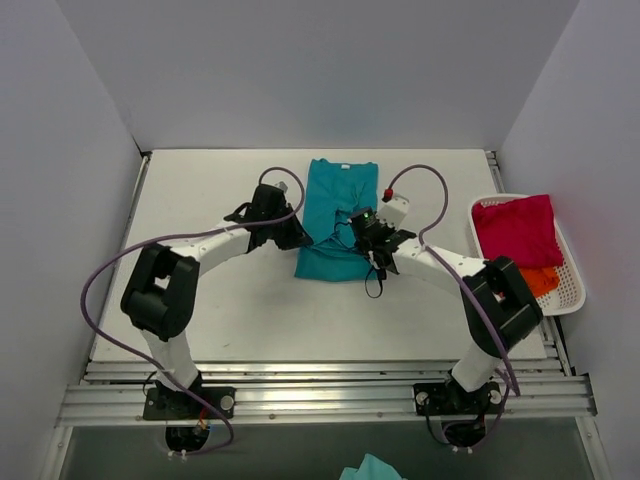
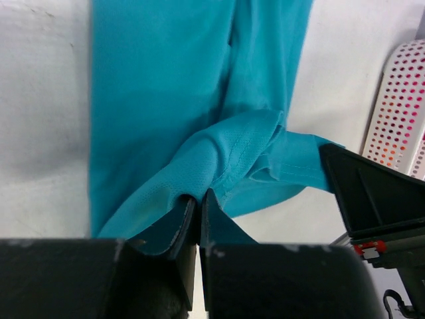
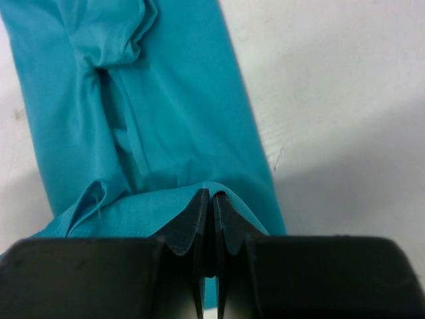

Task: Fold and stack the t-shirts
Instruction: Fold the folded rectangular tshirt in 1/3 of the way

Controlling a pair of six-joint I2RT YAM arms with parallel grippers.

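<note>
The teal t-shirt (image 1: 335, 205) lies lengthwise on the table, folded narrow, collar at the far end. My left gripper (image 1: 296, 238) is shut on its left lower edge, the cloth pinched and lifted in the left wrist view (image 2: 219, 166). My right gripper (image 1: 362, 238) is shut on the right side of the shirt's lower part, the fabric bunched at the fingertips in the right wrist view (image 3: 153, 206). The crimson-magenta t-shirt (image 1: 515, 230) and the orange t-shirt (image 1: 540, 280) lie in the white basket (image 1: 570, 290).
The white slotted basket stands at the table's right edge, also showing in the left wrist view (image 2: 402, 106). Grey walls enclose the table on three sides. Purple cables loop from both arms. Another piece of teal cloth (image 1: 370, 468) shows below the front rail.
</note>
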